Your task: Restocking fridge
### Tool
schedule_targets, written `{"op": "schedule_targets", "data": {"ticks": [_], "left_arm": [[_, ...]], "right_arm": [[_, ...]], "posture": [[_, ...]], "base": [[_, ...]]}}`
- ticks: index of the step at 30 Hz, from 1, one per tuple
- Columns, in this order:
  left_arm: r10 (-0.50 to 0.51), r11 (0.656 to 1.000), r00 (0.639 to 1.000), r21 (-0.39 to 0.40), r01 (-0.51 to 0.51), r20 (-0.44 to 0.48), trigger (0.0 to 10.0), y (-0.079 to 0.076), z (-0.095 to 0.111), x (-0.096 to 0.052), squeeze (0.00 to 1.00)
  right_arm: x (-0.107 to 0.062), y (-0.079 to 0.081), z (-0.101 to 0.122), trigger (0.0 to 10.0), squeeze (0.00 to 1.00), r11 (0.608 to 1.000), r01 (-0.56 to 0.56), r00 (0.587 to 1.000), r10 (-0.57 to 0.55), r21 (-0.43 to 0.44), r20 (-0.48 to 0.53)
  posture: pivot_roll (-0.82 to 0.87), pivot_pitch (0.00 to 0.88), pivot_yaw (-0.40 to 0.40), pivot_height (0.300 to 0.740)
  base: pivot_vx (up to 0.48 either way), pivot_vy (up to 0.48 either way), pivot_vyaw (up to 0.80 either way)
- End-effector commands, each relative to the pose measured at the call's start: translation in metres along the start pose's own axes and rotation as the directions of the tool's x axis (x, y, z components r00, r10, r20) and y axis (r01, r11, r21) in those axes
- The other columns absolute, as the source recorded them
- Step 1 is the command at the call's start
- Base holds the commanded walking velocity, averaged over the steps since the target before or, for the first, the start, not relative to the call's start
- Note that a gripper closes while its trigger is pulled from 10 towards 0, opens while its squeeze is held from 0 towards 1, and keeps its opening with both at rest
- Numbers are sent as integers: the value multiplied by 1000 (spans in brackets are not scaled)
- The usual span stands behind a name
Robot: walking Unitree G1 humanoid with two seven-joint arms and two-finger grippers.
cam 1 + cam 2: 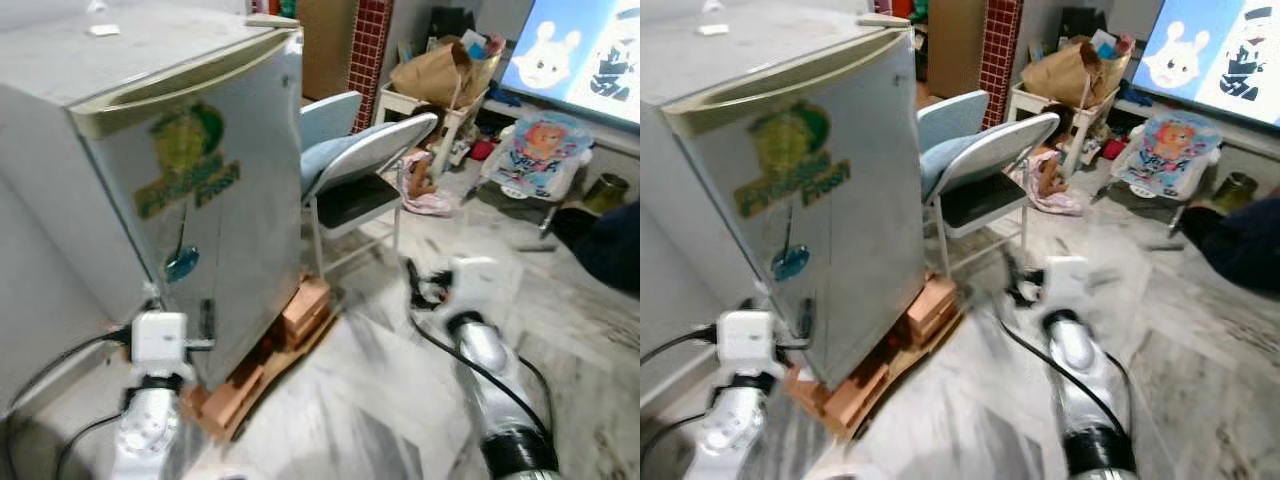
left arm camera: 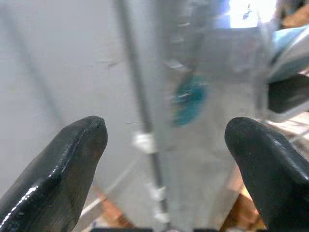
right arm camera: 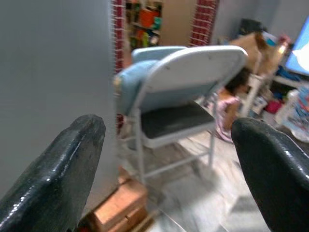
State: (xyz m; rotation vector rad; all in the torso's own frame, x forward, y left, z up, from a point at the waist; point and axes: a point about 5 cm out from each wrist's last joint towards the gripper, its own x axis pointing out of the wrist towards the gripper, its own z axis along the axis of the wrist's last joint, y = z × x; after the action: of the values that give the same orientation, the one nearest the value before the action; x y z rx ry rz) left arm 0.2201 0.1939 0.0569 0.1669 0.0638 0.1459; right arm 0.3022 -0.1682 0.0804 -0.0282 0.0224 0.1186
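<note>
Fridge (image 1: 190,190) first, in the left eye view: a small silver one, door shut, with a green and yellow sticker on the door and a blue teardrop sticker lower down. It stands raised on bricks (image 1: 300,310) over a marble floor (image 1: 360,400). The left gripper (image 1: 207,322) sits low in front of the door's lower edge, its white wrist block just behind it. The right gripper (image 1: 412,283) reaches out over the floor, well apart from the fridge and pointing toward a folding chair (image 1: 360,170) that stands just beside the fridge. Farther back are a brown paper bag (image 1: 440,70), a baby bouncer (image 1: 535,155) and a bright screen (image 1: 590,50).

Right eye view gives the same scene, somewhat blurred (the right arm most of all).

Left wrist view: the two black fingers (image 2: 58,169) are spread wide with nothing between them, aimed at the fridge's door edge, where the blue sticker (image 2: 186,101) shows as a smear.

Right wrist view: the fingers (image 3: 53,174) are likewise parted and empty. Between them lies the chair with its grey back and dark seat, the fridge's plain side rising close by and a brick at its foot.
</note>
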Motion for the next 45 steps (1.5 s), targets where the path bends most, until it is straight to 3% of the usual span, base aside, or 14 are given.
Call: {"op": "schedule_targets", "data": {"ticks": [1, 7, 24, 28, 45], "left_arm": [[-25, 1000, 1000, -5, 25, 14, 10000, -10, 3, -2, 0], [-66, 998, 998, -11, 66, -2, 10000, -17, 1, -6, 0], [-81, 997, 997, -8, 81, 4, 10000, -16, 3, -2, 0], [-79, 997, 997, -8, 79, 5, 10000, -16, 3, -2, 0], [-86, 996, 996, -8, 86, 20, 10000, -15, 6, 0, 0]], "right_arm": [[-3, -13, -4, 10000, 0, 999, 29, 999, -29, -18, -22], [-6, -14, -6, 10000, 0, 999, 44, 999, -44, -14, -26], [-9, -15, -9, 10000, 0, 998, 60, 998, -61, -8, -33], [-9, -14, -8, 10000, 0, 998, 58, 998, -58, -9, -33], [-9, -15, -7, 10000, 0, 998, 62, 998, -62, -9, -31]], "posture": [[11, 12, -43, 740], [-3, 16, -22, 740], [-7, 24, -6, 740], [-6, 23, -6, 740], [-11, 25, -3, 740]], "base": [[0, 0, 0], [0, 0, 0], [0, 480, -148], [0, 0, 0], [0, 0, -793]]}}
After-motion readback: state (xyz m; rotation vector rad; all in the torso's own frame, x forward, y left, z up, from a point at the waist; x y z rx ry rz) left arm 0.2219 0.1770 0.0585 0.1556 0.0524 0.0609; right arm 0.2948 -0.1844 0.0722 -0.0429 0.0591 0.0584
